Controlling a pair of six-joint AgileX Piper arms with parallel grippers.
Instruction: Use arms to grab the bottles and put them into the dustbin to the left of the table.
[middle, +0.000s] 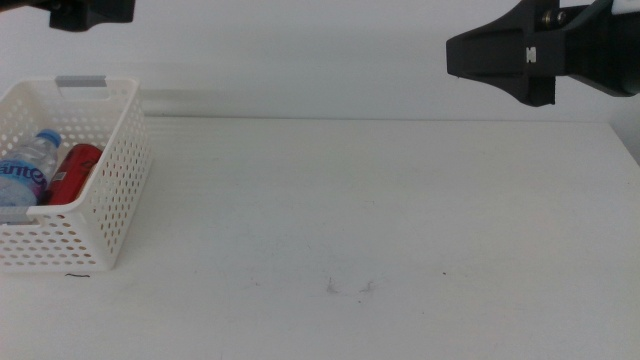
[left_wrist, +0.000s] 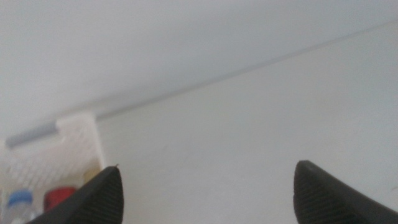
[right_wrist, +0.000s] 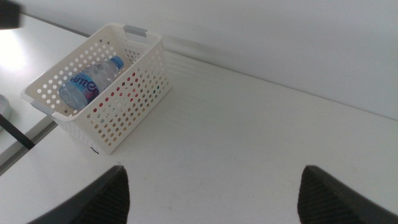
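The white perforated dustbin (middle: 95, 215) stands at the table's left edge. In it lie the clear water bottle with blue cap (middle: 30, 165) and the red can (middle: 75, 172). The yellow-liquid bottle is barely in view, likely the yellowish bit beside the can. My left gripper (middle: 90, 12) hangs high above the dustbin, at the picture's top left. Its wrist view shows the gripper (left_wrist: 208, 167) open and empty, with the dustbin (left_wrist: 81, 134), the bottle cap (left_wrist: 18, 202) and the can (left_wrist: 59, 198) below. My right gripper (middle: 480, 55) is raised at the top right, open and empty (right_wrist: 214, 169). Its wrist view shows the dustbin (right_wrist: 140, 78) and the bottle (right_wrist: 87, 84).
The white table (middle: 350, 200) carries only faint dark scuff marks (middle: 350, 288) near its front middle. A plain white wall stands behind it. A dark bar (right_wrist: 15, 134) shows beyond the table's left edge in the right wrist view.
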